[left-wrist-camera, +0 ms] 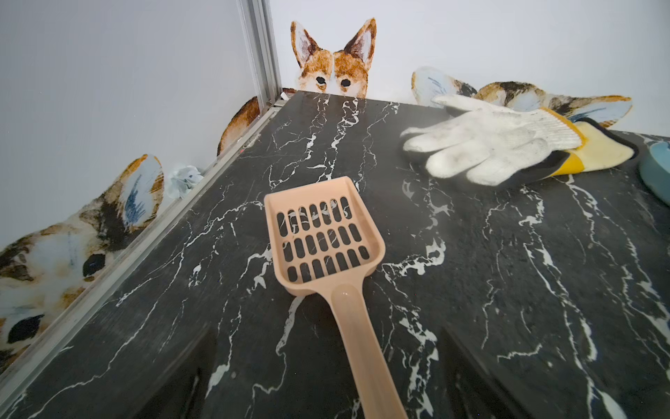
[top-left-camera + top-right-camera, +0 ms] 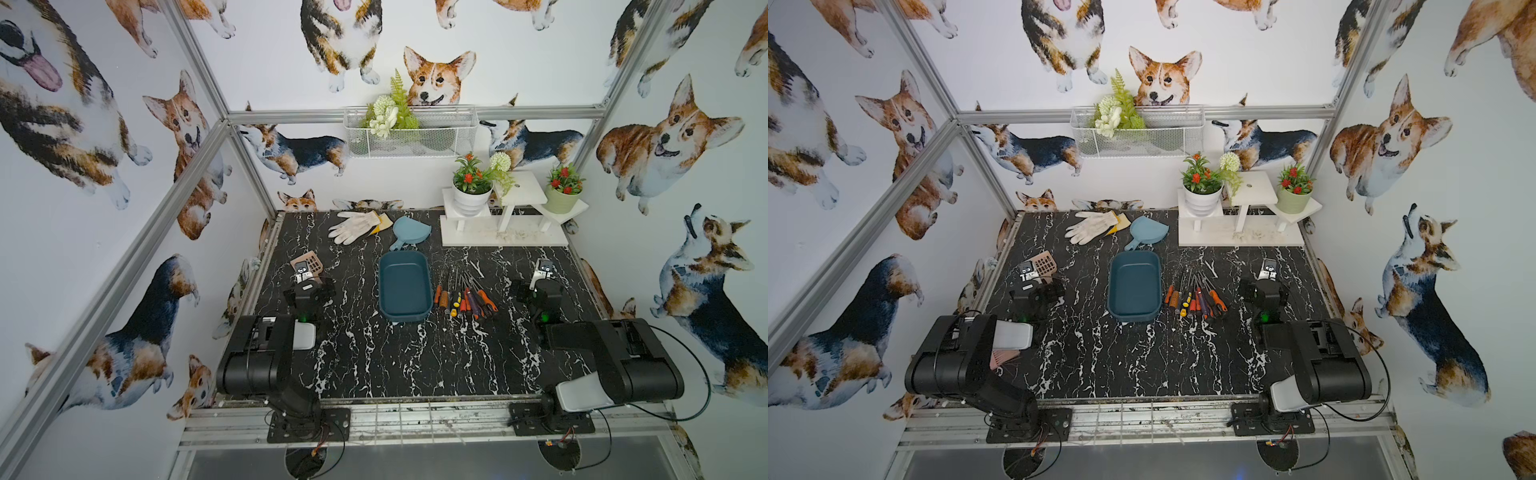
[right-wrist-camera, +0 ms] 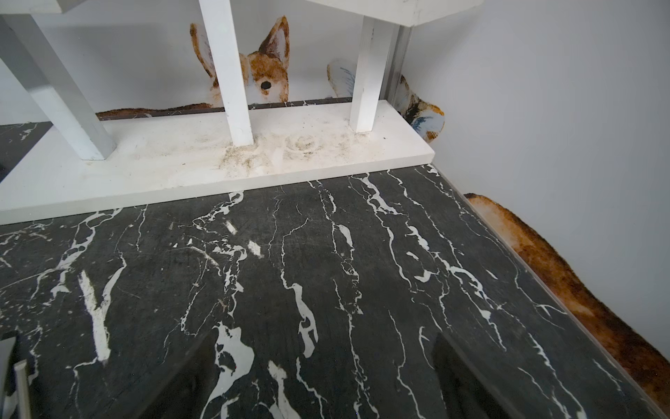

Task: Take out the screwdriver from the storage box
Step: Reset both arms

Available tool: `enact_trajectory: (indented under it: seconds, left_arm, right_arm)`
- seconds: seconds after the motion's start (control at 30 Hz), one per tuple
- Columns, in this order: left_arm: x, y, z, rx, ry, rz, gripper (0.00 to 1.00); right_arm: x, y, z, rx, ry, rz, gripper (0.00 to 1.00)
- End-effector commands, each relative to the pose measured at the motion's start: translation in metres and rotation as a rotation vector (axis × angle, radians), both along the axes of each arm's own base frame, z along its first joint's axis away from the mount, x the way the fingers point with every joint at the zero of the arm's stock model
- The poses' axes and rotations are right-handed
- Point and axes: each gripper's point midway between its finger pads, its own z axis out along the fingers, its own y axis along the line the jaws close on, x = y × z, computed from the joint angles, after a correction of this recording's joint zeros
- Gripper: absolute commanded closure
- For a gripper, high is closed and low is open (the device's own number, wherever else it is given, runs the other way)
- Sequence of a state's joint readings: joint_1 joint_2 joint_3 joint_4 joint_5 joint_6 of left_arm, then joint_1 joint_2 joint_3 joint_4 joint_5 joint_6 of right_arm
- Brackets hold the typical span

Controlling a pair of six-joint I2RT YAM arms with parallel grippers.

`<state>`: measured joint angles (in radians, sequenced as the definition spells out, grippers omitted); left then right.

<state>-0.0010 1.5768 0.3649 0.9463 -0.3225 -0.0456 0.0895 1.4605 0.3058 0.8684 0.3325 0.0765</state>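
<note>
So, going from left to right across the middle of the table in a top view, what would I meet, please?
Pink slotted scoop → storage box → screwdrivers → right arm's fingers. The left arm's fingers overlap the scoop, so they are left out of the order.

Storage box (image 2: 404, 291): dark teal plastic, rectangular with rounded corners, shallow and smooth-walled. Upright, top open, long side running front to back, mid tabletop (image 2: 374, 353). Only bare floor visible inside.

Screwdrivers (image 2: 465, 299): loose fan lying flat just right of the box, outside it. Handles orange, red, yellow and black, toward the near edge; thin shafts pointing away.
</note>
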Motion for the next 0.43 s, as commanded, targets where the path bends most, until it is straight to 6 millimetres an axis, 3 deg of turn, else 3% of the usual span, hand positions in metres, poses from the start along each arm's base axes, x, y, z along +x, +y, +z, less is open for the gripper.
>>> enact_trajectory:
  seconds: [0.0, 0.4]
  left_arm:
    - [0.0029, -0.0006, 0.0056, 0.001, -0.020, -0.005, 0.00]
    - [0.0027, -0.0012, 0.0052, 0.002, -0.019, -0.010, 0.00]
  right_arm:
    - [0.0002, -0.0019, 0.0042, 0.002, -0.019, -0.011, 0.00]
    - [-0.0003, -0.0016, 0.0045, 0.003, -0.022, -0.009, 0.01]
